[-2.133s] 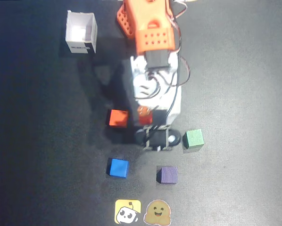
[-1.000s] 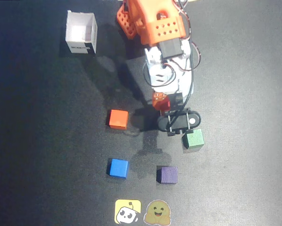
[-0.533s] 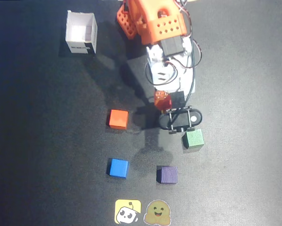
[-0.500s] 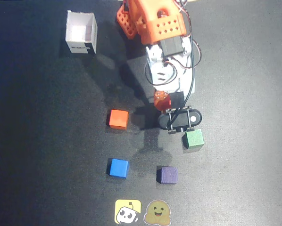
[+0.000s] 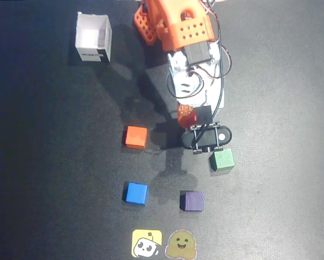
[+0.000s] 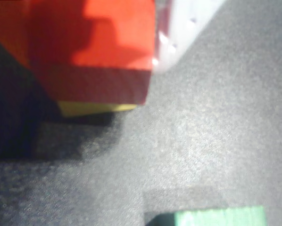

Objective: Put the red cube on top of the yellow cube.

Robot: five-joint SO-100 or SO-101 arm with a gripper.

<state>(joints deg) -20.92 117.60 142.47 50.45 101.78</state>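
The red cube (image 6: 112, 42) fills the top left of the wrist view, held between my gripper's (image 6: 91, 33) jaws, with a pale finger (image 6: 178, 28) against its right side. Just a thin strip of the yellow cube (image 6: 91, 108) shows right under the red cube's lower edge; I cannot tell whether the two touch. In the overhead view the red cube (image 5: 185, 116) sits in the gripper (image 5: 188, 118) below the white wrist, and the yellow cube is hidden beneath it.
On the black mat lie an orange cube (image 5: 135, 136), a blue cube (image 5: 135, 193), a purple cube (image 5: 194, 201) and a green cube (image 5: 222, 160) close to the wrist camera. A white open box (image 5: 93, 37) stands far left. Two stickers (image 5: 147, 243) lie at the near edge.
The gripper carried the red cube from beside the orange cube up and to the right. Over the last half second it has barely moved.
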